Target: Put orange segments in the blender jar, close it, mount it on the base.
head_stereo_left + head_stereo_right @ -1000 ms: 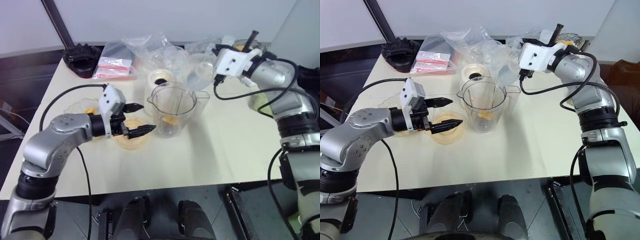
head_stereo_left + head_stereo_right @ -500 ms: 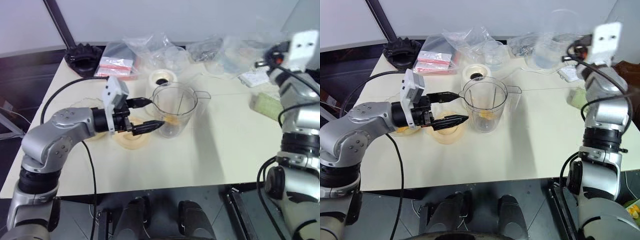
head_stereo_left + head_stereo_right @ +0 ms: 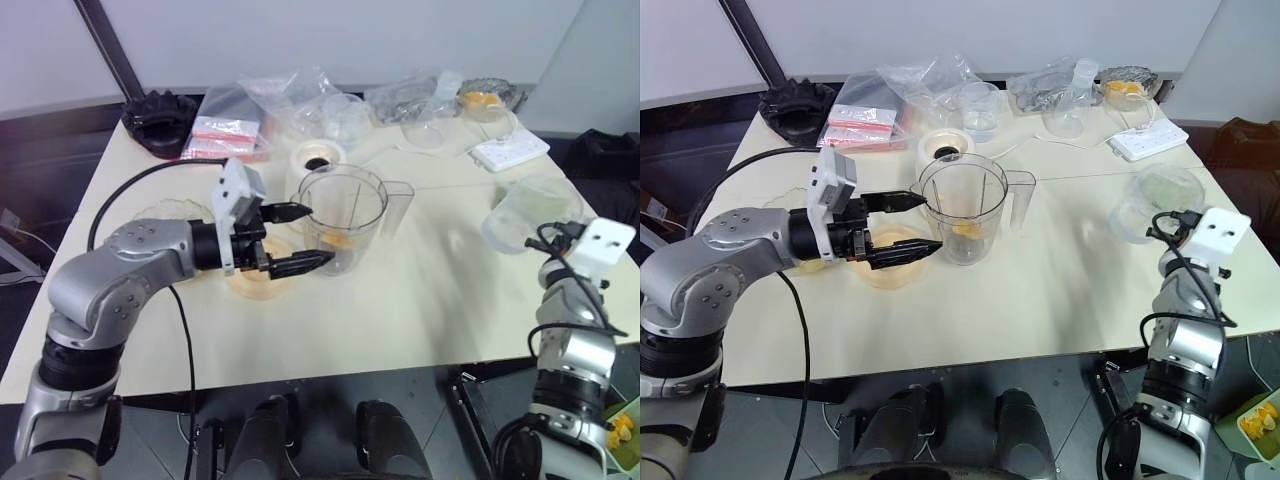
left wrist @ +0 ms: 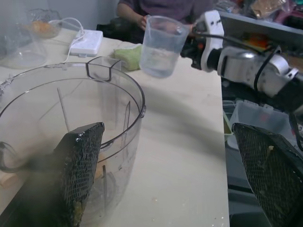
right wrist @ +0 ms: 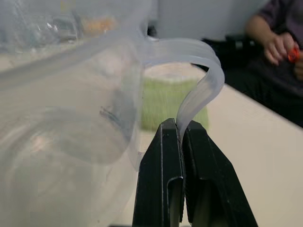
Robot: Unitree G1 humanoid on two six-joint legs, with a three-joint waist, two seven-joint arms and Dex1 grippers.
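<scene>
Tall clear plastic blender jar [image 3: 962, 208] stands upright at centre of the head view on the cream table [image 3: 1060, 290], lid off, side handle [image 3: 1021, 198] toward frame right, pour lip at the rim. Glossy yellow-orange orange segments [image 3: 965, 229] lie at its bottom, seen through the wall. Squat white cylindrical base [image 3: 943, 149] with black round socket sits just behind the jar, toward upper centre, nothing mounted on it. Pale orange round lid [image 3: 890, 262] lies flat just left of the jar.

Left gripper [image 3: 910, 224] level at the jar's left side, black fingers wide apart, upper fingertip [image 3: 908, 200] right at the rim, lower one beside the wall over the lid; contact unclear.

Right gripper [image 5: 182, 142] at right edge of the head view, fingers pressed together, pinching the handle of a smaller clear cup [image 3: 1155, 200]. Cup is tilted, above a pale green cloth [image 4: 127, 54].

White power strip [image 3: 1149, 139] and clear plastic bags [image 3: 930, 80] in the upper part.
</scene>
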